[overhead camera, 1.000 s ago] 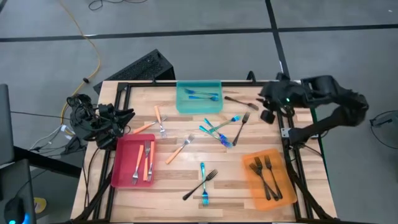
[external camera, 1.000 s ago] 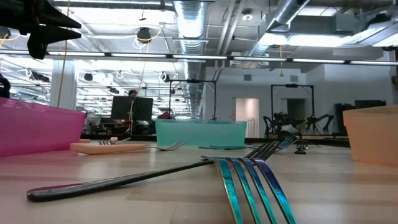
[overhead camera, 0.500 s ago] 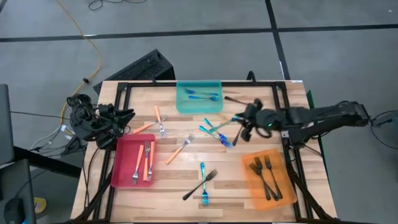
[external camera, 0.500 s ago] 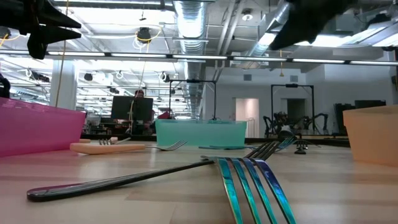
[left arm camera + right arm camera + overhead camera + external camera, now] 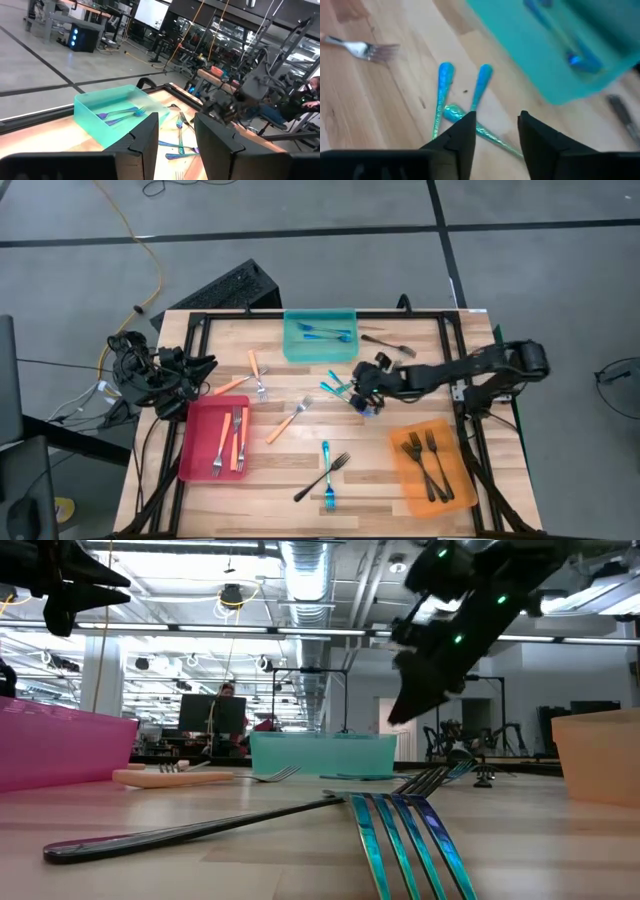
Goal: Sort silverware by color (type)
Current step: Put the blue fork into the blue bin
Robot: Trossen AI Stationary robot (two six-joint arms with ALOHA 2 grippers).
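Wooden table [image 5: 300,470] seen from above, with three trays: a teal tray [image 5: 320,352] at upper centre holding two blue forks [image 5: 325,332], a red tray [image 5: 200,460] at lower left holding orange-handled forks [image 5: 230,440], and an orange tray [image 5: 445,480] at lower right holding three dark forks [image 5: 425,460]. Loose silverware lies between them: a cluster of blue forks [image 5: 340,388] just right of centre, two orange-handled forks [image 5: 255,373] left of the teal tray, another orange-handled fork [image 5: 290,420] at centre, a blue fork crossed with a dark fork [image 5: 326,470] at lower centre, and a dark fork [image 5: 388,343] right of the teal tray. A second ago the right arm was folded at the table's upper right edge; half a second ago it reached toward the centre; now the right gripper [image 5: 365,388] hangs over the right end of the blue cluster. In the right wrist view its fingers [image 5: 465,135] stand apart with nothing between them, above blue fork handles [image 5: 480,85] beside the teal tray; contact with the forks cannot be told. The left gripper [image 5: 200,370] rests at the table's left edge, unchanged across the frames, its fingers [image 5: 145,142] parted and empty. None of the forks has shifted.
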